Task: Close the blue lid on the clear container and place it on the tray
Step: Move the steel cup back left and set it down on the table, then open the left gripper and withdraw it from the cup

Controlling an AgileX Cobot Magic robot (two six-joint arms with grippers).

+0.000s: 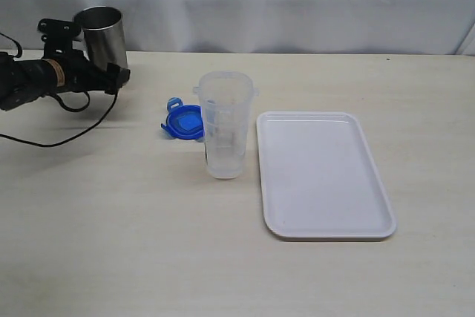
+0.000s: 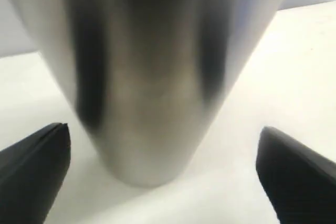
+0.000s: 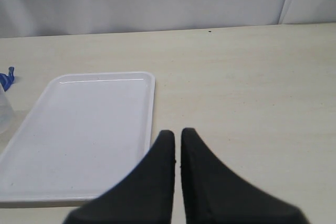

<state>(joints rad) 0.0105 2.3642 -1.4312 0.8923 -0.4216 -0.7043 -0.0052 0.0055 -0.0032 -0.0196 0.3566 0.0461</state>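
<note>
The clear container (image 1: pixel 225 124) stands upright and uncovered in the middle of the table. The blue lid (image 1: pixel 184 122) lies flat on the table just behind and left of it, touching or nearly touching it. To the container's right lies the white tray (image 1: pixel 326 176), with nothing on it. My left gripper (image 1: pixel 117 76) is at the far left beside a steel cup (image 1: pixel 102 35). In the left wrist view the gripper (image 2: pixel 164 129) is open, its fingers wide of the cup (image 2: pixel 152 77) and not touching it. My right gripper (image 3: pixel 177 132) is shut and empty, held well away from the tray.
The steel cup stands near the table's back left corner, by a white backdrop. A black cable (image 1: pixel 59 139) trails from the left arm across the table's left side. A sliver of the blue lid (image 3: pixel 6 77) shows past the tray in the right wrist view.
</note>
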